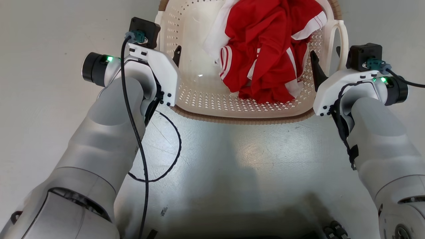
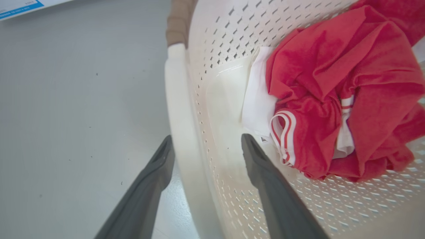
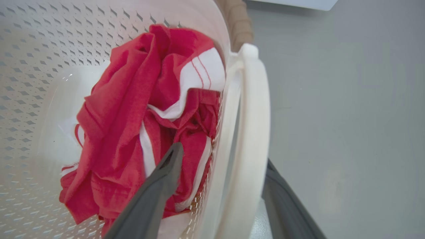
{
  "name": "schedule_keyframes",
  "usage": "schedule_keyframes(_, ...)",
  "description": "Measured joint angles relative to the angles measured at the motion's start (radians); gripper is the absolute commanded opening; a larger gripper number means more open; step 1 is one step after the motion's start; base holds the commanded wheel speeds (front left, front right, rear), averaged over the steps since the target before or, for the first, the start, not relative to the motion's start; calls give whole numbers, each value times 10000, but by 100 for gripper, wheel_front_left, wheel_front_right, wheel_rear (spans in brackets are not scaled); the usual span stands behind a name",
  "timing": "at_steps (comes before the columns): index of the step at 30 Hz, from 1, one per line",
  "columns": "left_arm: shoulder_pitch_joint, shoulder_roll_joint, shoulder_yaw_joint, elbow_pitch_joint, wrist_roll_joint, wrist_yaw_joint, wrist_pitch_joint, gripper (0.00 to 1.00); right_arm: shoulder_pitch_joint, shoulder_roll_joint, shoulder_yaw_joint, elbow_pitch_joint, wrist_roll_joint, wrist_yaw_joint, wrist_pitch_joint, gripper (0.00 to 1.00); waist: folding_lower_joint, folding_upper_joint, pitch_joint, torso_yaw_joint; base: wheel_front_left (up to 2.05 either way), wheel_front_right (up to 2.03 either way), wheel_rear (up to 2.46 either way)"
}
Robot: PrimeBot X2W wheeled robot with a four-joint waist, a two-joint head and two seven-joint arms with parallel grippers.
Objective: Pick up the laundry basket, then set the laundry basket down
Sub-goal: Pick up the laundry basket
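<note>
Finding the laundry basket (image 1: 206, 96) sitting on the grey floor (image 1: 232, 159) directly between the two claws, seemingly not yet lifted. Straddling its left loop handle (image 2: 179, 116) with the left gripper (image 2: 206, 146), jaws standing wide, keeping one finger outside the handle and one inside the perforated wall, pinching nothing so far. Straddling the right loop handle (image 3: 252, 116) the same way with the right gripper (image 3: 222, 159), likewise spread wide, resting the inner finger close against the red-and-white garment (image 1: 265, 49) heaped in the basket. Judging the step in hand as closing for the lift: squeezing both claws together at matching spots on the handles, keeping that inner right finger off the cloth so as to be gripping plastic and not fabric, then raising both sides evenly to avoid tipping the load. Noting the brown woven-look rim (image 1: 245, 119) running on just past each claw's fingertips. Reading no brand or label on basket or garment. Spotting, well beyond the left claw's outer finger, a white sheet with a blue band (image 2: 20, 6), and failing to make out its blurred print.
</note>
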Motion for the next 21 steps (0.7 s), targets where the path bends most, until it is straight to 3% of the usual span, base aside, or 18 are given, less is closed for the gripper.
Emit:
schedule_keyframes(14,-49,4,-405,148,-267,38,-13,100,1,-6,445,15,554,0,15,100,0,0,49,-59,0,0,0)
schedule_keyframes(15,-73,4,-437,161,-274,38,-15,100,1,-6,468,17,566,0,13,95,0,0,49,-59,0,0,0)
schedule_keyframes(16,-102,6,-489,173,-274,38,-19,80,1,-6,499,19,608,0,13,39,0,0,48,-60,0,0,0)
schedule_keyframes(17,-144,10,-568,178,-270,38,-27,58,1,-6,541,19,616,0,15,0,0,0,50,-63,0,0,0)
schedule_keyframes(19,-206,4,-673,178,-270,38,-65,0,5,-12,685,19,750,0,33,0,0,0,64,-52,0,0,0)
schedule_keyframes(21,-224,21,-729,188,-272,92,-121,0,5,-29,792,19,945,-10,117,0,0,0,89,-48,0,0,0)
